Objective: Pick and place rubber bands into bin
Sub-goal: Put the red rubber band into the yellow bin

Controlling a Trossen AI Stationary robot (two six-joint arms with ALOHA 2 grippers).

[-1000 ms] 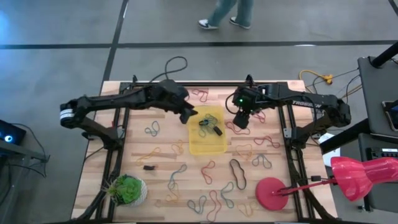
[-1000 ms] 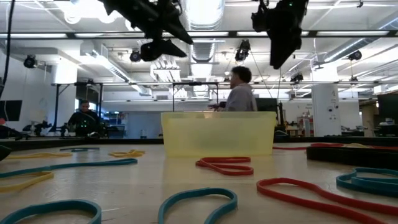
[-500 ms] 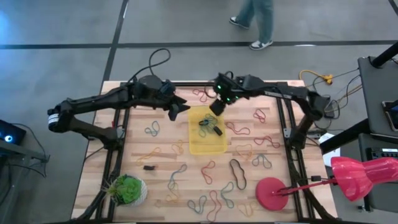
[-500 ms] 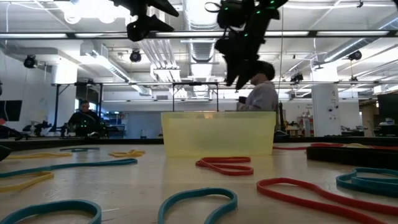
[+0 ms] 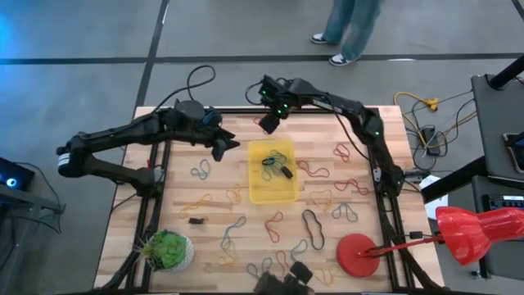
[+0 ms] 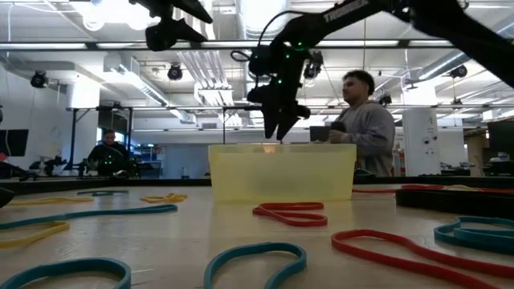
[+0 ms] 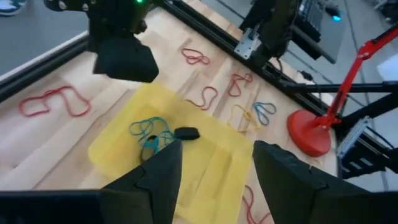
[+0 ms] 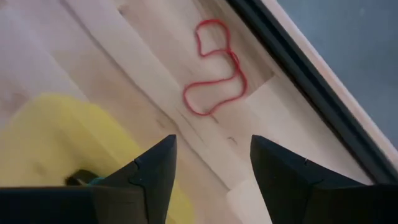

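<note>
The yellow bin [image 5: 273, 184] stands mid-table and holds teal bands [image 7: 149, 134] and a small black piece [image 7: 186, 132]. Many coloured rubber bands [image 5: 311, 228] lie flat on the wood around it. My left gripper [image 5: 223, 146] hovers open, just left of the bin's far-left corner [image 7: 214, 180]. My right gripper [image 5: 268, 123] is open in the air by the bin's far edge [image 6: 277, 120]. In its wrist view [image 8: 214, 180] a red band [image 8: 214, 68] lies on the wood ahead, near the table's far rail, with the bin's corner [image 8: 50, 149] beside it.
A green plant ball [image 5: 168, 250] sits at the near-left corner and a red disc [image 5: 356, 254] at the near right. A small black piece [image 5: 196, 220] lies left of centre. Black frame rails edge the table. A person [image 6: 365, 120] stands beyond the far edge.
My right gripper has swung from the bin's right side toward the table's left and far edge, ending past the bin's far edge. My left gripper has drawn back leftward from the bin's far-left corner. The bands have stayed put.
</note>
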